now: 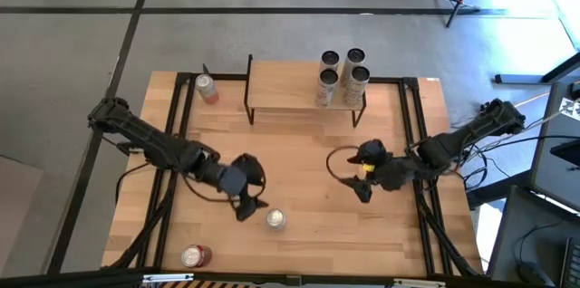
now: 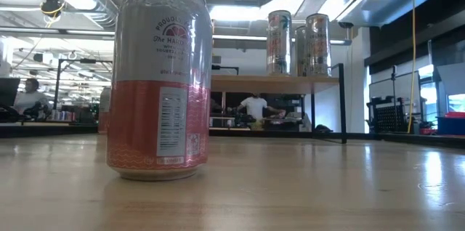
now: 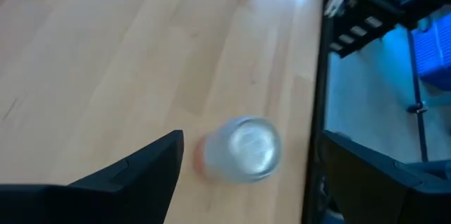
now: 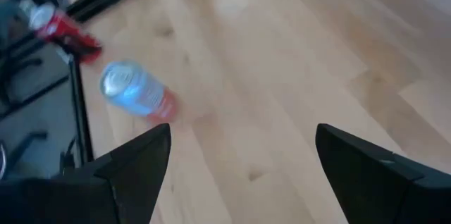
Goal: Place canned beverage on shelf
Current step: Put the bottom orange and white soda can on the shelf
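Note:
A silver-and-red can (image 1: pixel 276 219) stands upright on the table near the front edge; it also shows in the left wrist view (image 3: pixel 243 148) and the right wrist view (image 4: pixel 134 90). My left gripper (image 1: pixel 248 205) hangs open just left of it and above it, and the can shows ahead between the fingers (image 3: pixel 246 182) without touching them. My right gripper (image 1: pixel 362 187) is open over the table's right half (image 4: pixel 239 175), with nothing between its fingers. The shelf (image 1: pixel 290 89) stands at the far middle with four cans (image 1: pixel 342 76) on its right end (image 2: pixel 298 38).
Another can (image 1: pixel 207 89) stands on the table left of the shelf. A red can (image 1: pixel 195 255) stands at the front left corner (image 4: pixel 60 23). One can (image 2: pixel 158 78) stands close before the low camera. Black frame rails (image 1: pixel 412 134) run along the table's sides.

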Controlling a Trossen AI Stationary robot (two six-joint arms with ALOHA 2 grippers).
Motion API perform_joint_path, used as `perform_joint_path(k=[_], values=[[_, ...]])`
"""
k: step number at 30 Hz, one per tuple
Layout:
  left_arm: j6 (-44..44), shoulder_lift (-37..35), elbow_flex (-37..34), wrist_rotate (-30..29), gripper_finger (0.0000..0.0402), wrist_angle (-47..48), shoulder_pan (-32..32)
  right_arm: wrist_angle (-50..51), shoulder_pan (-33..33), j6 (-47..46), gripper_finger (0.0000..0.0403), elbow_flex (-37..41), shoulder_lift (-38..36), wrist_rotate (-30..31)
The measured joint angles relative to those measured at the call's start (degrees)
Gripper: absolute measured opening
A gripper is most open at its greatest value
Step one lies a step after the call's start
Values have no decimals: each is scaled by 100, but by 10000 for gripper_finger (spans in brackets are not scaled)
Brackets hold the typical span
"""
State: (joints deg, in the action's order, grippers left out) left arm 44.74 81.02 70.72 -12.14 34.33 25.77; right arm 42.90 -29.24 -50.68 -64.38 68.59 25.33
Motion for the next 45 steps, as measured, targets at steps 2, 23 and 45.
perform_joint_path(k=[2,23,45], values=[[17,245,385,-290,315,-6,252,40,-150,13,339,0,102,-23],[4400,2864,3211,-866,315,2716,792,59,-1445,4,339,0,632,-46],[4725,3224,3282,-879,315,2856,597,63,-1427,0,339,0,630,76]])
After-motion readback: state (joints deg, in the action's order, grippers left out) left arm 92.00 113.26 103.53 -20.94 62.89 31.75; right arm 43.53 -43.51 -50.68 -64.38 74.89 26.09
